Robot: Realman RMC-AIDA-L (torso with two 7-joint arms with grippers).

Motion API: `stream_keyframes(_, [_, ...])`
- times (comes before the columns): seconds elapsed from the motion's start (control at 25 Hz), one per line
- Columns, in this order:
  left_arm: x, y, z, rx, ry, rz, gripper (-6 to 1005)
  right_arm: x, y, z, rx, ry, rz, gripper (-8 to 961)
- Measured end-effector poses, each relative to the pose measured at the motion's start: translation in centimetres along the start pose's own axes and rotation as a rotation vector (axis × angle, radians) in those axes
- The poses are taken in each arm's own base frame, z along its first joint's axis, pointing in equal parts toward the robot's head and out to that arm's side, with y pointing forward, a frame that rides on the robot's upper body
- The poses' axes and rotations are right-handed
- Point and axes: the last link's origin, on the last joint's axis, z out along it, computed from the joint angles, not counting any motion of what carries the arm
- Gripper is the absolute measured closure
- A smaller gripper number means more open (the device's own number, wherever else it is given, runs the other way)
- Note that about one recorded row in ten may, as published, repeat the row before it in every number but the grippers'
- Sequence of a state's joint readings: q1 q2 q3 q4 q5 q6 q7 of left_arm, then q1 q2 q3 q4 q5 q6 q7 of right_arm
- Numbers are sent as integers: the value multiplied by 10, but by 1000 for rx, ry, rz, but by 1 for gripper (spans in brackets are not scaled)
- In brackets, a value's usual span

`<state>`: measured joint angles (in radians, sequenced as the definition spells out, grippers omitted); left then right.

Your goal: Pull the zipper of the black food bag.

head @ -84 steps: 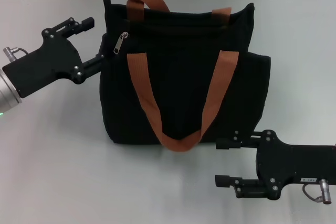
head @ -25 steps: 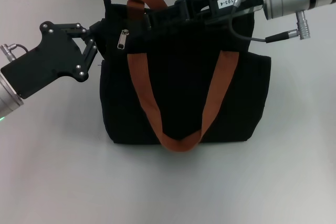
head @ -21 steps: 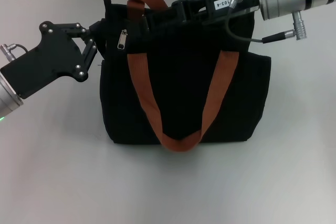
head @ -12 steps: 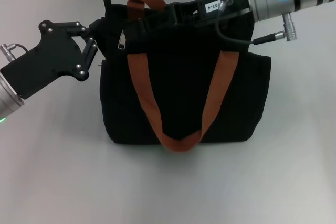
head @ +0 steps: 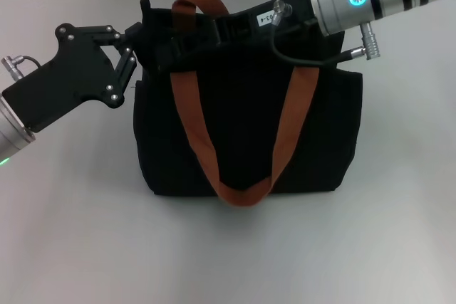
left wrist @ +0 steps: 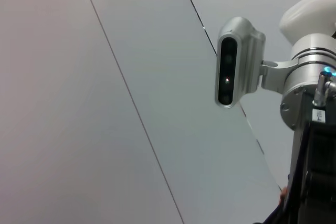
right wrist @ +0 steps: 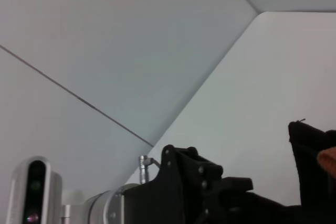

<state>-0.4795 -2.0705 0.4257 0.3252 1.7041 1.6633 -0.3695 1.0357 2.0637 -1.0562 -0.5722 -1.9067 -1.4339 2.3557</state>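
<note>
Black fabric fills the middle of the head view: the black food bag [head: 249,119] lies on the pale worktop [head: 78,233], its orange-brown straps [head: 246,190] draped down the front panel. Your left gripper [head: 140,46] presses against the bag's upper corner on the robot's left; its jaws look drawn close together on the fabric edge, though you cannot tell for certain what they hold. Your right gripper [head: 178,46] reaches across the bag's top edge from the robot's right, its tip black against black, so the jaw state cannot be read. The zipper pull is hidden under that tip, just beside the left jaws. In the right wrist view, the left gripper [right wrist: 231,184] sits close to the bag's corner [right wrist: 310,140].
</note>
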Motion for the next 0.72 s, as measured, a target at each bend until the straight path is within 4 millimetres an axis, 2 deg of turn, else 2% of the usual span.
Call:
stream_keyframes(0.28, [1,0,1,-2,9,2,956,0,-3,7,30,-11,-10,512])
stream_keyframes(0.72, [6,-8,7,25,38,1,952,-3,-1,0,16,-62,-19,581])
